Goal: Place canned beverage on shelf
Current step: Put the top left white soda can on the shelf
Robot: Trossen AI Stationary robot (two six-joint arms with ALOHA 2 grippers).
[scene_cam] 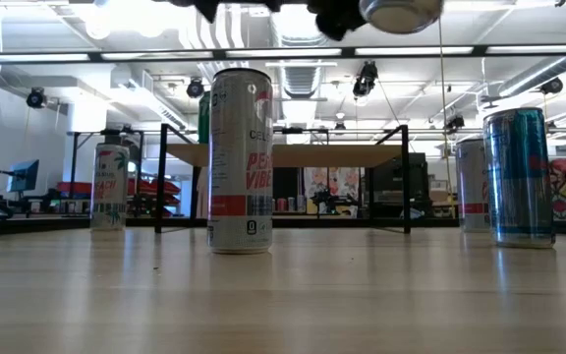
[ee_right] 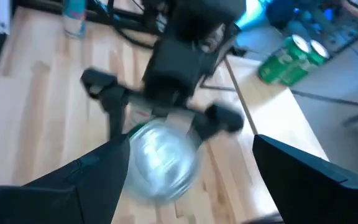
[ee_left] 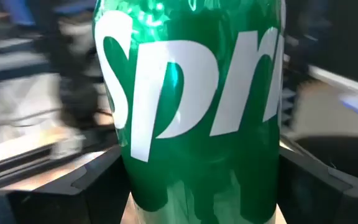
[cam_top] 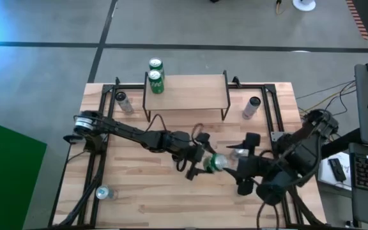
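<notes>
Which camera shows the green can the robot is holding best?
The left wrist view: the green can fills it, white letters showing, between the left gripper's fingers. The high view shows it small above the table. The right wrist view shows only its blurred end. The low view shows just its bottom.

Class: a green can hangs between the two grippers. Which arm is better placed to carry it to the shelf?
Probably left: the left gripper grips the green can; the right gripper is open, off it. The shelf has room.
</notes>
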